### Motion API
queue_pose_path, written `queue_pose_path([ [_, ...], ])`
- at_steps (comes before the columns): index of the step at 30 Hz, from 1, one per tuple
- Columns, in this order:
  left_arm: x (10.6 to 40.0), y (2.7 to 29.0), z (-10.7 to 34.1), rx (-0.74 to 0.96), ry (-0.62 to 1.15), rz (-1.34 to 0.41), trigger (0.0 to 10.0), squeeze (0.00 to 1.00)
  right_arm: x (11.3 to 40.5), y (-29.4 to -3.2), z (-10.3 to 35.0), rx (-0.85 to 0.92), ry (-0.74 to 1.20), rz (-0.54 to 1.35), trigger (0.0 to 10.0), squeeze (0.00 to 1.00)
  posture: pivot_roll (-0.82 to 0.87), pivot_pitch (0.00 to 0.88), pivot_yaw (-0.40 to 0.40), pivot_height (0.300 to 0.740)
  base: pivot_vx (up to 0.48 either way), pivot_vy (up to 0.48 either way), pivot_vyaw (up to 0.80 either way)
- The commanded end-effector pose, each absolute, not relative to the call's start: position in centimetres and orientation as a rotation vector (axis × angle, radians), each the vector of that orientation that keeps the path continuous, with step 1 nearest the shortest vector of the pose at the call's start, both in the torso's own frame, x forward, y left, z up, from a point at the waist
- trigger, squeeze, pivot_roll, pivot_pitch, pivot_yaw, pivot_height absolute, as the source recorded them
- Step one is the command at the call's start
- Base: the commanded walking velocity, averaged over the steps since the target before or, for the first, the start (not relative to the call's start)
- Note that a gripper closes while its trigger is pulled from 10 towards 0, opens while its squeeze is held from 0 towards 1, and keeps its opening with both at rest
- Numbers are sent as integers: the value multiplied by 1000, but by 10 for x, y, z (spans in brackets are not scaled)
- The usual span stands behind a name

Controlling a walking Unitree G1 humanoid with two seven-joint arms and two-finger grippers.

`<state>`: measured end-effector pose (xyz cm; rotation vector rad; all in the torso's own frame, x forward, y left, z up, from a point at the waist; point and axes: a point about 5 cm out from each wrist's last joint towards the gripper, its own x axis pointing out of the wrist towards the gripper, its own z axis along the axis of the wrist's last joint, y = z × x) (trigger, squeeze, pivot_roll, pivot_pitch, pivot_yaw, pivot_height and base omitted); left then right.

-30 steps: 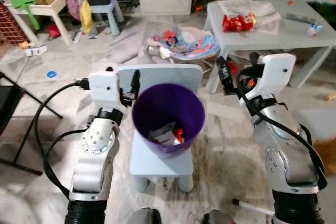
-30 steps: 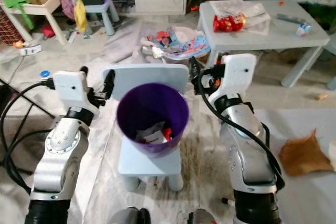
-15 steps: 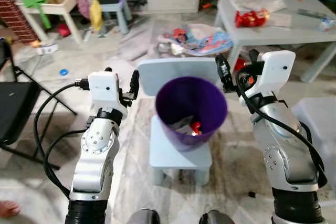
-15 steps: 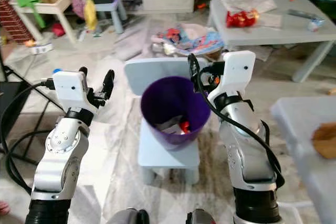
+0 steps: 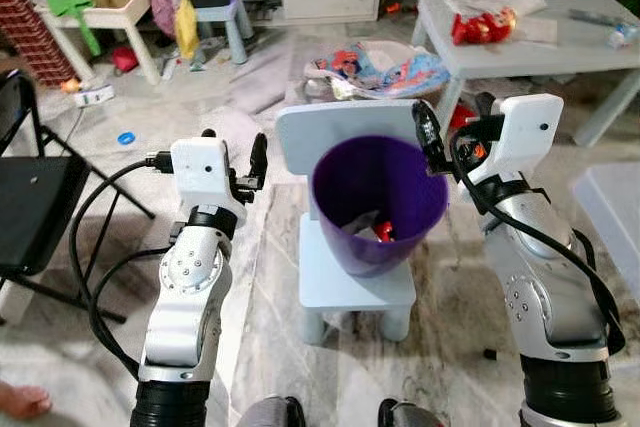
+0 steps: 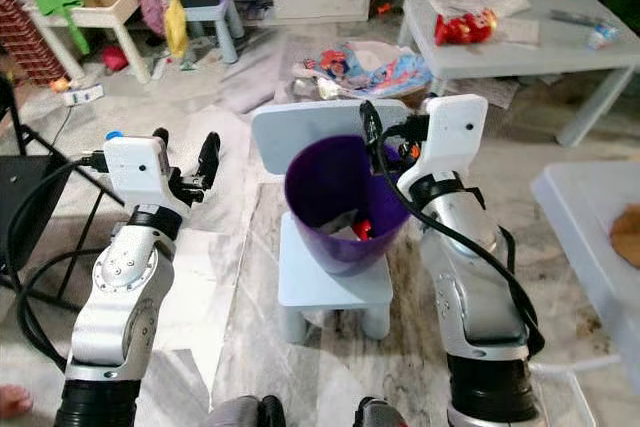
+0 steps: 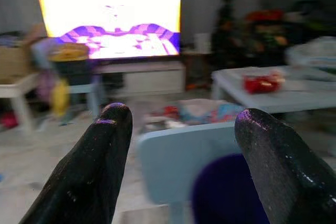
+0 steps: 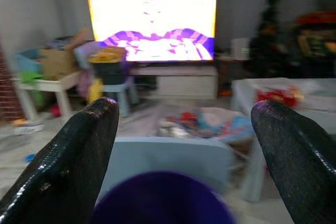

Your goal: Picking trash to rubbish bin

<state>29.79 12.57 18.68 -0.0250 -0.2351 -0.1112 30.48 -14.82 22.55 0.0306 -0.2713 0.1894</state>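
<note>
A purple rubbish bin [image 5: 380, 197] stands on the seat of a small pale blue chair [image 5: 330, 129] right in front of me. White and red scraps of trash [image 5: 380, 231] lie at the bottom of the bin. My left gripper [image 5: 233, 147] is raised just left of the chair back, open and empty. My right gripper [image 5: 455, 125] is held at the bin's right rim, also open and empty. In the left wrist view, the left gripper [image 7: 184, 114] frames the chair back [image 7: 176, 156] and the bin [image 7: 226, 195]. The right gripper [image 8: 186, 107] looks over the bin [image 8: 163, 200].
A white table [image 5: 560, 42] at the back right holds a red packet [image 5: 480, 25]. A colourful cloth pile [image 5: 385, 62] lies behind the chair. A black folding chair [image 5: 40, 187] stands at the left. A pale low surface [image 6: 590, 217] is at the right. A person's foot [image 5: 20, 402] shows bottom left.
The whole view has shifted as I move, so the chair and bin now sit further right in the picture. Both grippers keep the same raised, open pose.
</note>
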Motion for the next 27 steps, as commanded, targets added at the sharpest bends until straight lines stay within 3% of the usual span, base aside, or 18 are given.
queue_pose_path([
  [1, 300, 124, 186, -14, -228, -117, 10000, 0, 305, -150, 227, 34, -271, 179, 10000, 259, -24, 178, 23, 740, 0, 0, -788],
  [21, 301, 122, 186, -11, -226, -95, 10000, 0, 305, -145, 224, 25, -265, 207, 10000, 259, -16, 165, 21, 740, 0, 0, -792],
  [27, 301, 121, 185, -17, -219, -106, 10000, 0, 305, -144, 224, 28, -268, 210, 10000, 247, -15, 165, 23, 740, 0, 0, 0],
])
